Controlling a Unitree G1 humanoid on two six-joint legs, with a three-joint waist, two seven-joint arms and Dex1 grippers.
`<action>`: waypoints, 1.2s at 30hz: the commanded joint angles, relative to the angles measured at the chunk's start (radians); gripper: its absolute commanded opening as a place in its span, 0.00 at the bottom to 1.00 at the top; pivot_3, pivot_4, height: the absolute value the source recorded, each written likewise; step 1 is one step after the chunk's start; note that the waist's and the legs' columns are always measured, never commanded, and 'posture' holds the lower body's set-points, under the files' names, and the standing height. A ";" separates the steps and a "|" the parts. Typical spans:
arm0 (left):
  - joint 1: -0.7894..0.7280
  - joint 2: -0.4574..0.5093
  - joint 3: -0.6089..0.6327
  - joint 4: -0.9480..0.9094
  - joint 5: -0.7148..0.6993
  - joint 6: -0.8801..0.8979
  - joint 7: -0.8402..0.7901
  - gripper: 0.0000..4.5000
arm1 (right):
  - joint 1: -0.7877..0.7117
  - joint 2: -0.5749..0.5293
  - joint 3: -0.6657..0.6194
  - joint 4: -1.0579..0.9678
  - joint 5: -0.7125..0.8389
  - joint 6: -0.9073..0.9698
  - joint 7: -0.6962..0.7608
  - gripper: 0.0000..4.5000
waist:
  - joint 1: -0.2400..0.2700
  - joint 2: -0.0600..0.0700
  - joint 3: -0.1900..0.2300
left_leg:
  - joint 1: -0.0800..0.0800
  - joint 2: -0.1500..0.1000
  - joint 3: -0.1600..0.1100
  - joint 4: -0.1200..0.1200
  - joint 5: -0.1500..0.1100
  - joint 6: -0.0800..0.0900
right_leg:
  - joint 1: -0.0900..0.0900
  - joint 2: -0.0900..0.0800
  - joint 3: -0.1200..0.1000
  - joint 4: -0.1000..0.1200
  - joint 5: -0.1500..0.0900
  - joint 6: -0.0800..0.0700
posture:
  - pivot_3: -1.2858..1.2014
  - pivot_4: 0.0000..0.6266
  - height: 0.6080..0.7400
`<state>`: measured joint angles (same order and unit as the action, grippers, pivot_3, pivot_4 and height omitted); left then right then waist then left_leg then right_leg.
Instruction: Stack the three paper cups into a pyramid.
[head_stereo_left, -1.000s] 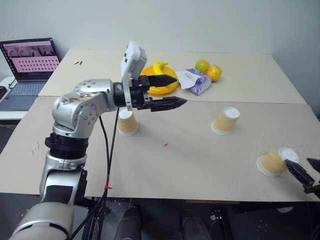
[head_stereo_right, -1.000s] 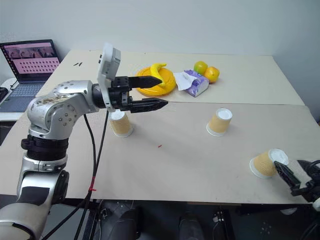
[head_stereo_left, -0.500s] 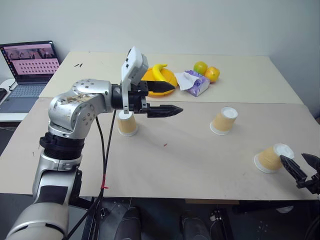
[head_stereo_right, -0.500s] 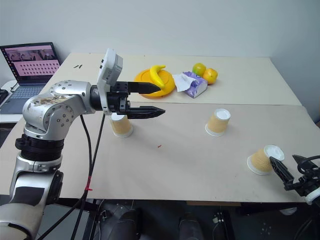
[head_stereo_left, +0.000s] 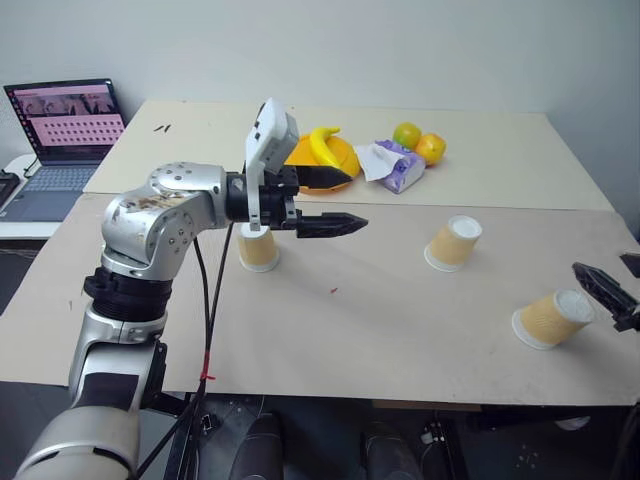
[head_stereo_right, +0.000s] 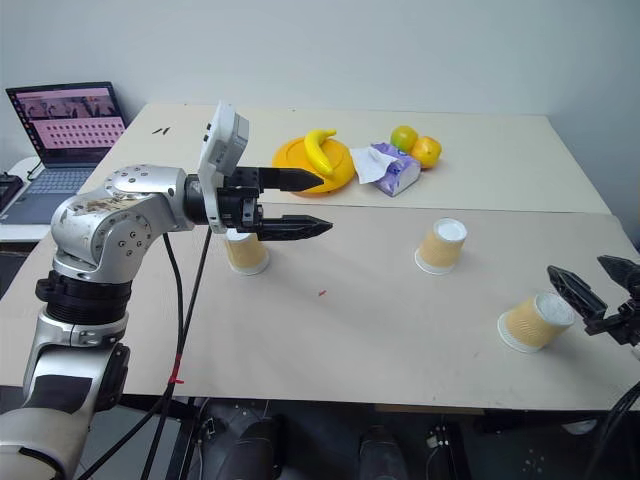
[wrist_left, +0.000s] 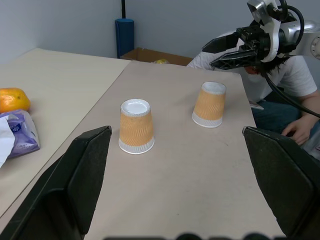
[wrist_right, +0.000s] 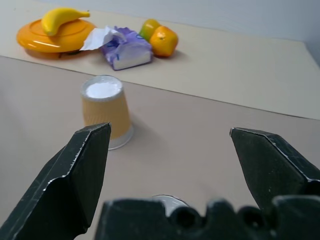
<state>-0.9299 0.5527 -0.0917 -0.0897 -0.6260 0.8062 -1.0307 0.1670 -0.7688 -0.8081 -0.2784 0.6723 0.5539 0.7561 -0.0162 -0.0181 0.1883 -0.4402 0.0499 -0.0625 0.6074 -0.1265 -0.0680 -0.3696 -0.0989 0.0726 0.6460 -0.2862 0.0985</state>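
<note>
Three paper cups stand rim down with their white bases up on the tan table (head_stereo_left: 380, 320). The left cup (head_stereo_left: 258, 250) sits just below my left gripper (head_stereo_left: 358, 196), which hovers level and open over the table, holding nothing. A second cup (head_stereo_left: 452, 242) stands right of centre. The right cup (head_stereo_left: 552, 318) is near the front edge and looks slightly tilted. My right gripper (head_stereo_right: 576, 266) is open just right of and above that cup, not touching it. In the right wrist view the middle cup (wrist_right: 106, 111) lies ahead at the left finger's tip, partly behind it.
A yellow plate (head_stereo_left: 300, 180) with a banana (head_stereo_left: 322, 143), a purple tissue pack (head_stereo_left: 400, 170) and two fruits (head_stereo_left: 428, 148) sit at the back. A laptop (head_stereo_left: 65, 120) stands far left. A seated person (wrist_left: 295, 85) is beyond the table's right end.
My right gripper has risen from close against the right side of the right cup to a spot beside and above it. The left gripper has stayed about where it was.
</note>
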 joint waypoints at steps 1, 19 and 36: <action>-0.017 -0.005 0.030 -0.015 -0.016 -0.005 0.003 1.00 | 0.016 0.023 0.008 -0.037 0.023 0.004 -0.009 0.99 | 0.000 0.000 0.000 | 0.000 0.000 0.000 0.000 0.000 0.000 | 0.000 0.000 0.000 0.000 0.000 0.000 | 0.52 0.24 0.94; -0.020 -0.004 0.030 -0.042 -0.019 0.014 0.022 1.00 | 0.050 0.034 0.025 0.082 -0.034 -0.092 0.027 0.99 | -0.001 0.000 0.000 | 0.000 0.000 0.000 0.000 0.000 0.000 | 0.000 0.000 0.000 0.000 0.000 0.000 | 0.52 0.24 0.94; -0.027 0.016 0.025 -0.041 -0.009 0.013 0.023 1.00 | 0.011 0.047 0.113 0.156 -0.082 -0.132 0.040 0.99 | -0.002 0.000 0.000 | 0.000 0.000 0.000 0.000 0.000 0.000 | 0.000 0.000 0.000 0.000 0.000 0.000 | 0.52 0.24 0.94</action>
<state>-0.9304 0.5586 -0.0855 -0.1023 -0.6299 0.8180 -1.0062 0.1837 -0.7167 -0.6823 -0.1205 0.5950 0.4524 0.7951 -0.0183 -0.0180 0.1883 -0.4402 0.0499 -0.0624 0.6069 -0.1265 -0.0680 -0.3699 -0.0989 0.0727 0.6455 -0.2866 0.0986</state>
